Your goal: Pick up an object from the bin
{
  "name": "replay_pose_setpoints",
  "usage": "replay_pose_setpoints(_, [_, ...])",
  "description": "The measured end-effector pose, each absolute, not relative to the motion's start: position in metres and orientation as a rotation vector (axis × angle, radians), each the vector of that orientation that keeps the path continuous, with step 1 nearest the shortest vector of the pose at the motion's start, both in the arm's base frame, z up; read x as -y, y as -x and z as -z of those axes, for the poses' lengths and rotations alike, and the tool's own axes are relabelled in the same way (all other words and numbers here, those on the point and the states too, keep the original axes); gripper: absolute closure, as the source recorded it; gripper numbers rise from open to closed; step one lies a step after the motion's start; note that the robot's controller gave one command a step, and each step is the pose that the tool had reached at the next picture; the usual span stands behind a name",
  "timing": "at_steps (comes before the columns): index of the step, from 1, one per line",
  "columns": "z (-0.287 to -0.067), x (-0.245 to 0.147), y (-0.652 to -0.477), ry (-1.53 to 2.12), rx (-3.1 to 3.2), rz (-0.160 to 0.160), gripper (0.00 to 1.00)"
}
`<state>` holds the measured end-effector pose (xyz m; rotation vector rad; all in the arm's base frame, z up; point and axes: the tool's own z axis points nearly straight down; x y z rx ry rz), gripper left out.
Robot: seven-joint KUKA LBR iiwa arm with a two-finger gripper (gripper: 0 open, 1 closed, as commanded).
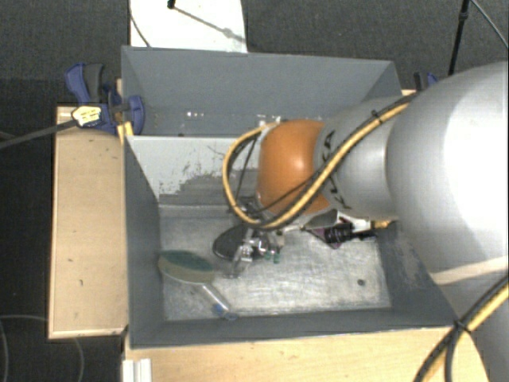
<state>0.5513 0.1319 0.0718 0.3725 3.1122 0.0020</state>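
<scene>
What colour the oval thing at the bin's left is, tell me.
The oval thing is teal; camera view.

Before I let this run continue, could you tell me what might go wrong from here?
The gripper sits low beside a dark rounded object and a green-headed brush; it may push either aside instead of grasping. Its looping cable hangs inside the bin and might snag.

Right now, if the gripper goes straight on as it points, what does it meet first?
Likely the bin floor just beside the green oval thing; the gripper points down there. Depth is unclear.
</scene>
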Motion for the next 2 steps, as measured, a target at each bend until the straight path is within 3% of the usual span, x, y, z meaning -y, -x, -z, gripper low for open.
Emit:
replay_pose_setpoints(1, [-0.074,-0.137,-0.552,-0.373,-3.109,-0.008,1.0])
replay_pose_setpoints(2, [-0.237,-0.157,-0.554,0.006,-3.133,-0.004,1.0])
